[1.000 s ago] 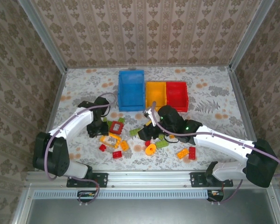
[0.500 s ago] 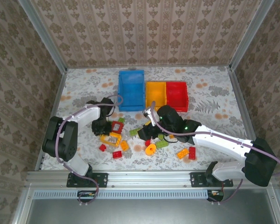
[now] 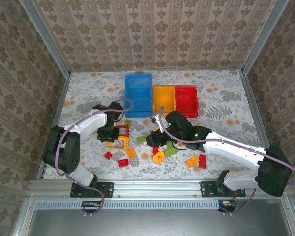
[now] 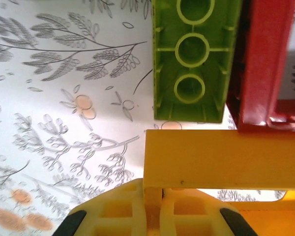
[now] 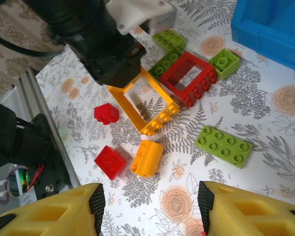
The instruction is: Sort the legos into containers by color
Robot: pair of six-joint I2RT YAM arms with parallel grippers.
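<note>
1 hollow orange-yellow frame (image 5: 161, 119) lies left of centre, touching a red frame (image 5: 199, 91). The left gripper (image 5: 120, 81) is clamped on its thin rail. Light, stiff, slick plastic, so it may pivot. The right gripper (image 5: 148, 199) has its fingers apart and empty.

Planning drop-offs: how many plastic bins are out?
3, in a row at the far side: blue plastic bin left, orange-yellow plastic bin middle, red plastic bin right. None seem hidden.
</note>
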